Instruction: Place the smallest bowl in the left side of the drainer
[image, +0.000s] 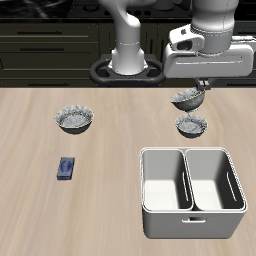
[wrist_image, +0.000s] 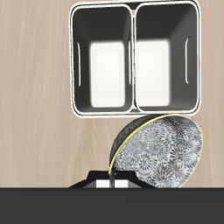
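My gripper (image: 200, 88) is shut on the rim of the smallest bowl (image: 186, 99), a grey-blue speckled bowl with a smooth rim, and holds it tilted above the table. In the wrist view the bowl (wrist_image: 162, 153) hangs from my gripper (wrist_image: 114, 182), tipped on its side. The drainer (image: 165, 152), a light-grey two-compartment tub, stands near the table's front edge, forward of the bowl. Both its compartments are empty, including the left one (image: 215, 180). The drainer (wrist_image: 73, 61) shows whole in the wrist view, apart from the bowl.
The mid-sized speckled bowl (image: 191, 125) sits on the table just below the held bowl, between it and the drainer. The widest speckled bowl (image: 75, 120) sits far across the table. A small blue object (image: 66, 167) lies nearer the front edge.
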